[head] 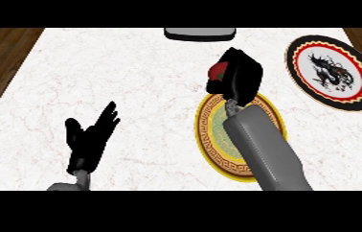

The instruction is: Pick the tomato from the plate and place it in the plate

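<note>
Gripping the tomato (216, 72) above the gold-rimmed plate (206, 130), the right hand (239, 75) had lifted it — the dragon plate (305, 77) at far right awaited — left hand (90, 134) resting open.

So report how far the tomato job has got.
Done: the right hand is curled round the tomato, above the far rim of the yellow-rimmed plate. Left: carrying it to the dragon plate and releasing it. The left hand rests open.

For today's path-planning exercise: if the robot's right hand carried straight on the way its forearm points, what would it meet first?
Probably the grey object at the counter's far edge; the right hand, holding the tomato, points that way, though depth is unclear.
</note>
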